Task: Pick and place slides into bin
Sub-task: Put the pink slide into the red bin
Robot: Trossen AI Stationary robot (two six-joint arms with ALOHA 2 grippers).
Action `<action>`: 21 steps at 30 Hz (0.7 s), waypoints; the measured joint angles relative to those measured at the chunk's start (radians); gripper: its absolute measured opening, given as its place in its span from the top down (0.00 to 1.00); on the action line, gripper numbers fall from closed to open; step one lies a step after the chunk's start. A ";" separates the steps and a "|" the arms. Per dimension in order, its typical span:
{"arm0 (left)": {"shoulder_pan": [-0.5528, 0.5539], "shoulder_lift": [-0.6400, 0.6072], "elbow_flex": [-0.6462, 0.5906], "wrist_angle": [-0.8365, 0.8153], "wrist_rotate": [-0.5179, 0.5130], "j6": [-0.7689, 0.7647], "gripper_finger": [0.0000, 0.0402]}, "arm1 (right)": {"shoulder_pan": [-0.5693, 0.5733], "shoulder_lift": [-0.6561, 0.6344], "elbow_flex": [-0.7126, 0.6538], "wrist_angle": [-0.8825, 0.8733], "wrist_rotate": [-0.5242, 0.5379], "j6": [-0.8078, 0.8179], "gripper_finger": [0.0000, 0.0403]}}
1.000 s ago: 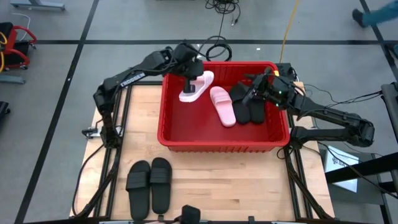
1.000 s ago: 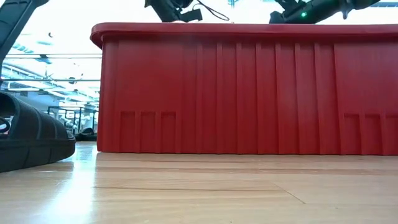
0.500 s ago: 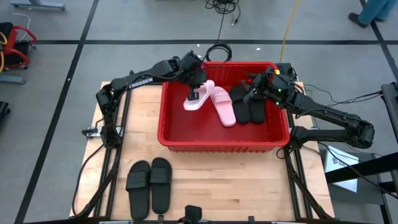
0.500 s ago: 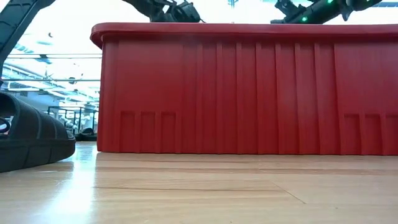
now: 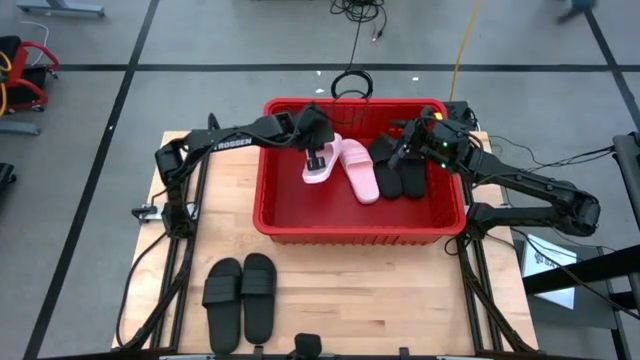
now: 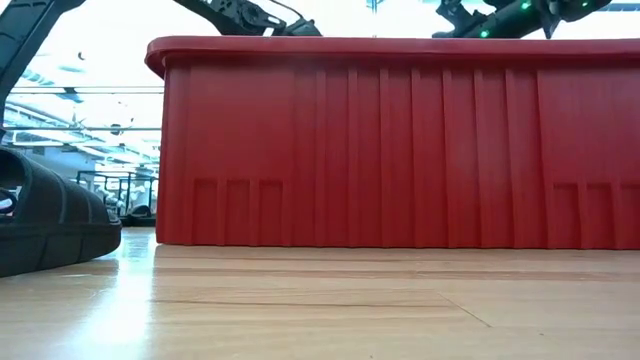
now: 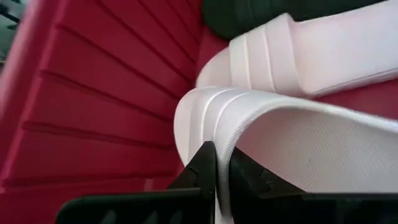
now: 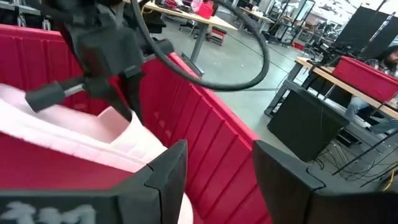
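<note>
a pale wooden counter [image 5: 350,290] on a grey floor [image 5: 200,40] carries the red bin [image 5: 290,225]. the left end effector [image 5: 316,158] pinches a pink slide [image 5: 322,163] inside it; the right end effector [image 5: 404,152] hangs wide over black slides [image 5: 400,170]. two black slides [image 5: 240,295] lie near-left.

A wooden table [image 5: 340,290] stands on a grey floor [image 5: 200,40] crossed by dark lines. A yellow cable [image 5: 462,40] and black cables [image 5: 358,12] trail on it; a red frame [image 5: 22,75] stands far left.
</note>
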 joint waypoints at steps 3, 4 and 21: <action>0.003 0.002 -0.050 0.058 -0.030 -0.008 0.96 | 0.000 0.005 0.000 0.003 0.001 -0.003 0.58; 0.005 0.002 -0.061 0.075 -0.042 -0.008 0.96 | 0.000 0.005 0.000 0.003 0.001 -0.003 0.58; 0.032 0.004 -0.185 0.232 -0.078 -0.063 0.96 | 0.000 0.005 0.000 0.004 0.001 0.000 0.58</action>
